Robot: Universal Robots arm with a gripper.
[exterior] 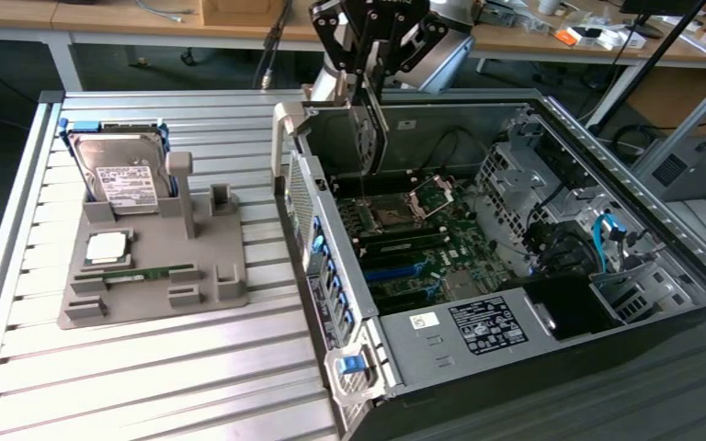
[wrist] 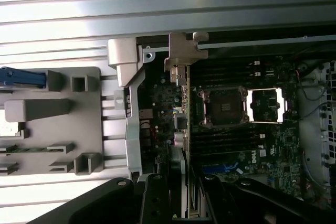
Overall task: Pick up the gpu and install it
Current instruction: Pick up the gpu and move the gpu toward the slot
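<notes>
GPU point(exterior: 373, 119) is hanging upright and edge-on from the end effector point(exterior: 375, 57), whose fingers are pinching the card's upper end between them. Sweeping from the exterior view's left: the slatted metal worktop point(exterior: 144, 377) is carrying a grey fixture tray point(exterior: 212, 296). A silver hard drive point(exterior: 126, 182) is standing on edge in the tray's far slot, a CPU chip point(exterior: 108, 246) is lying flat nearer the camera, and a narrow RAM stick point(exterior: 144, 274) is lying in a groove nearer still. Just beside the tray, the open computer case point(exterior: 684, 266) is lying on its side, exposing the motherboard point(exterior: 421, 241). The card is reaching down into the case by its rear wall, on the exterior view's left of the open CPU socket point(exterior: 399, 217); contact with the board cannot be told. Wrist view: the end effector point(wrist: 184, 195) is gripping the GPU point(wrist: 184, 121), with the silver bracket point(wrist: 182, 51) sitting close to the case's rear edge.
</notes>
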